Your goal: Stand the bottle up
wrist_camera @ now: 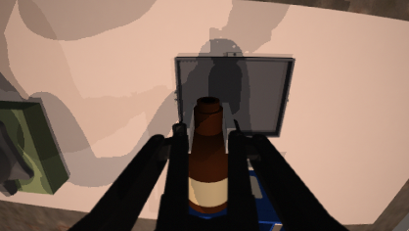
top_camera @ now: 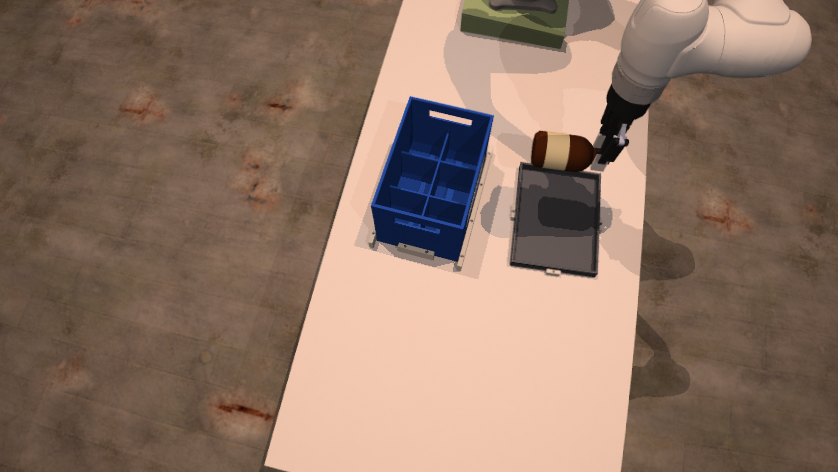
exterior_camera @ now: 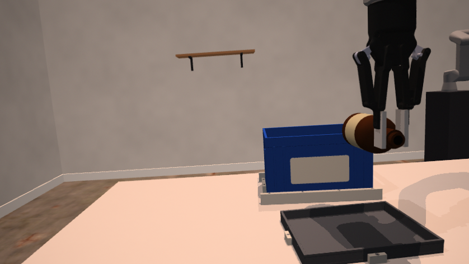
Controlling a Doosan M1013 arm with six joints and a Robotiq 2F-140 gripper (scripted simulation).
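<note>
Now end effector (exterior_camera: 391, 129) clamped narrow on bottle (exterior_camera: 364, 132) neck; bottle horizontal, raised above tray (exterior_camera: 426, 244).

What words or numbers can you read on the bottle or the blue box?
None can be read.
The bottle, held by the gripper, has a plain cream label band, no writing.
The blue crate has a blank pale panel on its side.
The dark tray bears no text.
</note>
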